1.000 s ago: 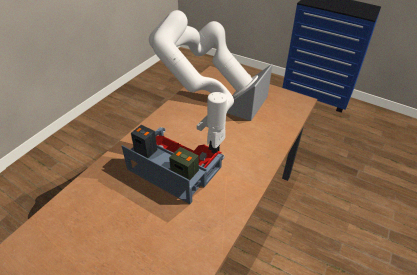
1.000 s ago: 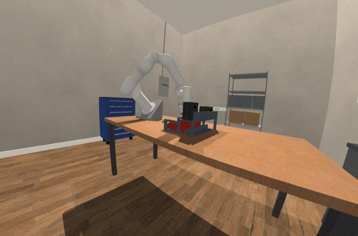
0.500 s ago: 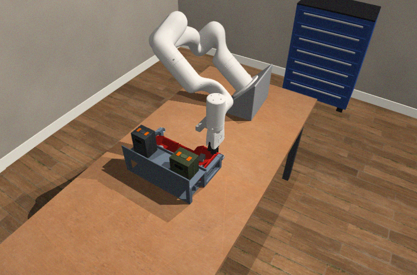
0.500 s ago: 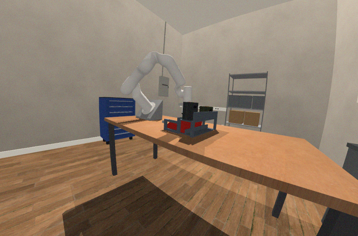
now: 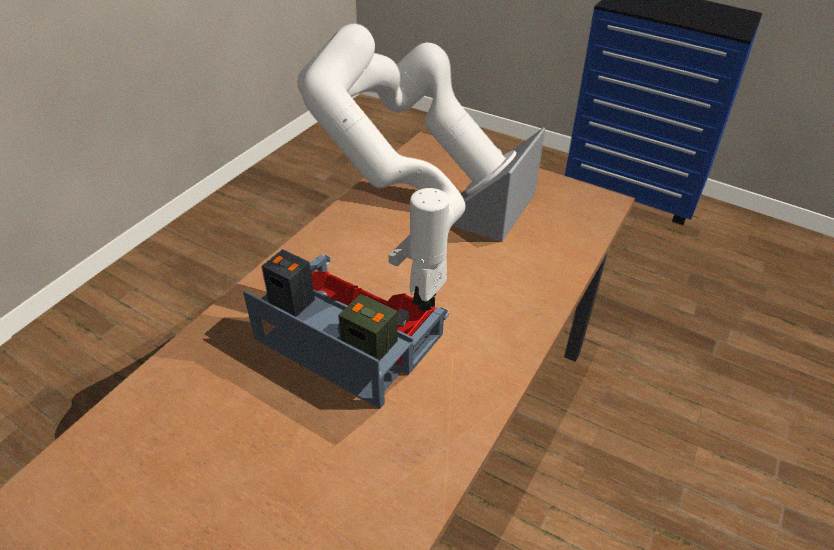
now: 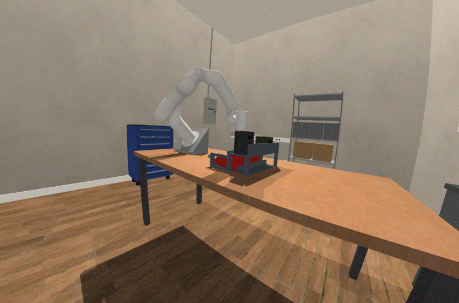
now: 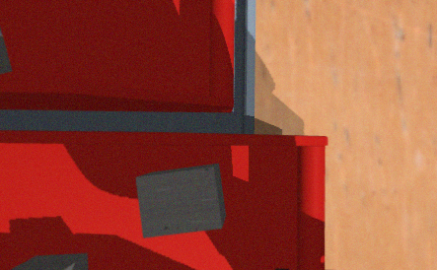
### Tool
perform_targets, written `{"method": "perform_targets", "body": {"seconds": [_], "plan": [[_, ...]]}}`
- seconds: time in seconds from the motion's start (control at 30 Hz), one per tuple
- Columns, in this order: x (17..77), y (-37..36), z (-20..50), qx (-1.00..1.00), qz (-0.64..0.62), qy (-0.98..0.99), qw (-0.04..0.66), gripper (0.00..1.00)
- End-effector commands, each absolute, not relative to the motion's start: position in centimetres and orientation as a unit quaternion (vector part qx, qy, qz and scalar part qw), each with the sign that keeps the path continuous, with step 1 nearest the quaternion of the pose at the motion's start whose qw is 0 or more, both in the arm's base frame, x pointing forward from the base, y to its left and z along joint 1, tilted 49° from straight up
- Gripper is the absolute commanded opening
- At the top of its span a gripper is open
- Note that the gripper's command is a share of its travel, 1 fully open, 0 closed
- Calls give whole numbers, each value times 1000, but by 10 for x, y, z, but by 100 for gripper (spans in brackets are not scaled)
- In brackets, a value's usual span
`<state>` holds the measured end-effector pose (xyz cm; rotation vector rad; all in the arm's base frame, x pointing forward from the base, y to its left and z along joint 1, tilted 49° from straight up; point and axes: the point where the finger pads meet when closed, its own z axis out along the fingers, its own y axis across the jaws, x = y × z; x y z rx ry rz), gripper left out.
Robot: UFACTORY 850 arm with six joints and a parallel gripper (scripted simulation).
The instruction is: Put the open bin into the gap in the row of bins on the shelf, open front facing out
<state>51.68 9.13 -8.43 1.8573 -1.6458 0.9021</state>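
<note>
Gripper [image 5: 424, 303] clenched on open red bin [image 5: 397, 299] [image 7: 102, 168], probably by wall, leaving base free to enter. Bin outside shelf [image 5: 314, 356] [image 6: 262, 148] [image 7: 126, 120], just beside its edge; grey block [image 7: 181, 202] inside. Low board, bearing olive case [image 5: 366, 321] [image 6: 264, 139] and black case [image 5: 288, 282] [image 6: 243, 142], likely demands slight tilt; too much could spill parts. Insertion remains; lip clearance not discernible.
</note>
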Motion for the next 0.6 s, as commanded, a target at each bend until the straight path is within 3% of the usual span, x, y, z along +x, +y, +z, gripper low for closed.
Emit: {"method": "perform_targets", "body": {"seconds": [0.0,0.57], "plan": [[518,92,-84,682,331,-604,247,0],[528,94,-83,682,331,-604,247,0]]}}
